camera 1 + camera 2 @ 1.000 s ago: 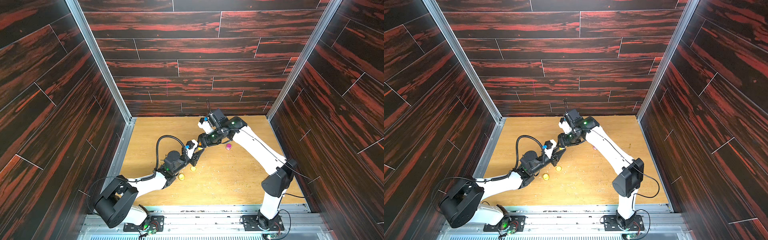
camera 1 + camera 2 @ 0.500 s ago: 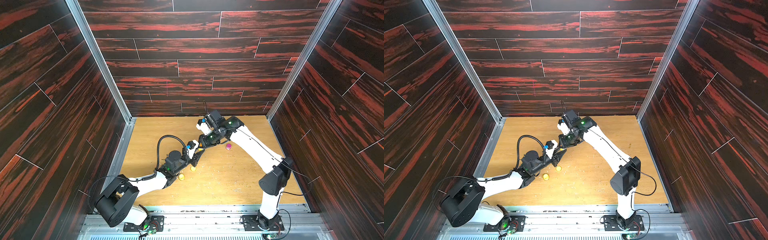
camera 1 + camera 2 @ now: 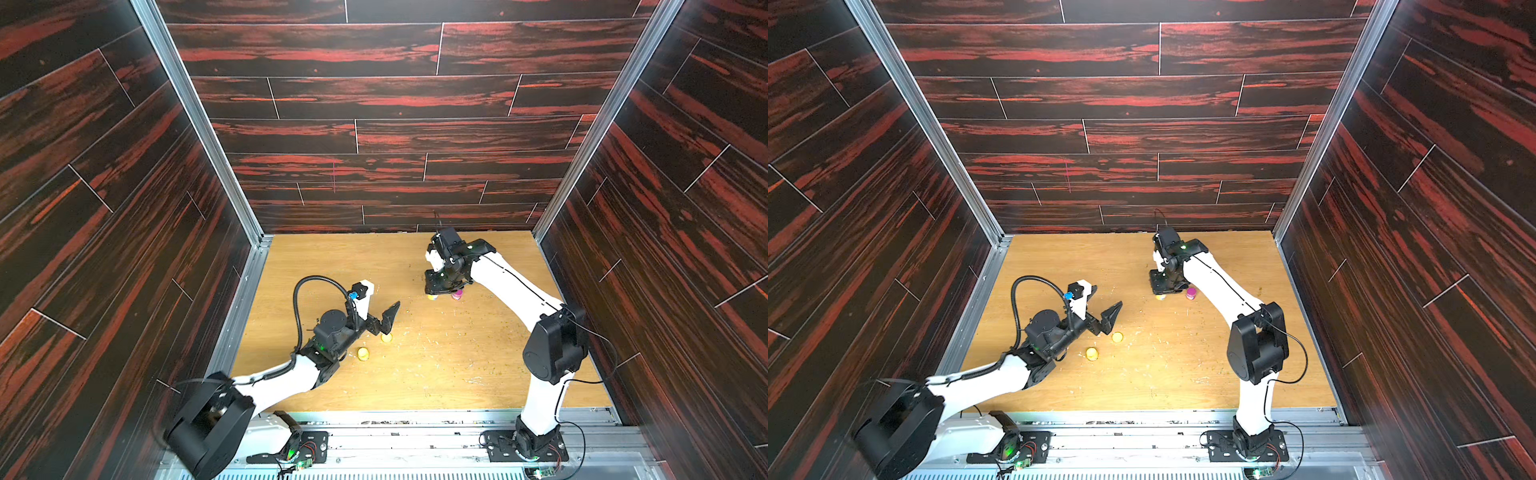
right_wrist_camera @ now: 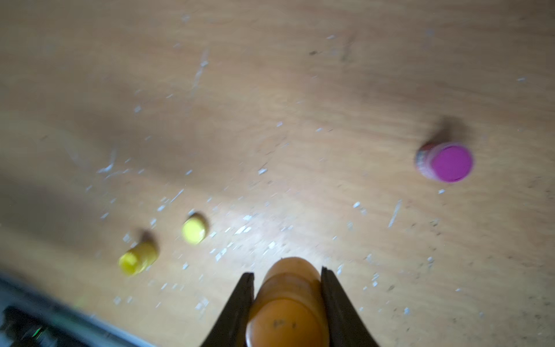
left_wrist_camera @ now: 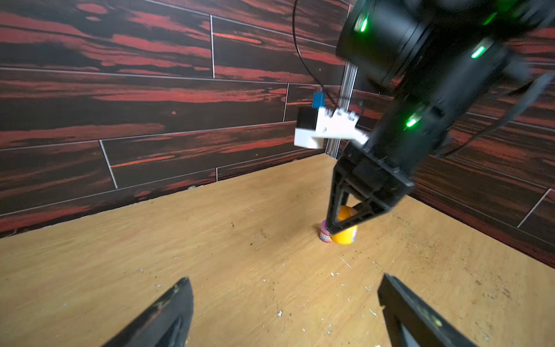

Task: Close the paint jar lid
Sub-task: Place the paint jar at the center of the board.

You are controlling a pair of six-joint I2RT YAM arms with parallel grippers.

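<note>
My right gripper (image 4: 287, 276) is shut on a small orange paint jar (image 4: 288, 300), one jaw on each side, with an orange lid on top of it. In both top views this gripper (image 3: 442, 287) points down at the back of the table, and the orange jar (image 3: 432, 296) (image 3: 1160, 296) is held well above the table. The left wrist view shows the orange jar (image 5: 345, 235) under the right gripper (image 5: 339, 228). My left gripper (image 3: 384, 322) (image 5: 285, 288) hangs open and empty over the table's near left part, well apart from the jar.
A pink-lidded jar (image 3: 457, 295) (image 4: 447, 162) stands just beside the orange jar. A yellow jar (image 3: 363, 353) (image 4: 138, 258) lies near the left gripper, with a loose yellow lid (image 3: 386, 337) (image 4: 194, 229) next to it. Specks litter the wooden table (image 3: 436, 374). Dark walls enclose three sides.
The two grippers were together at mid-table. My left gripper has opened and pulled back. My right gripper closed on the orange jar and carried it back beside the pink jar.
</note>
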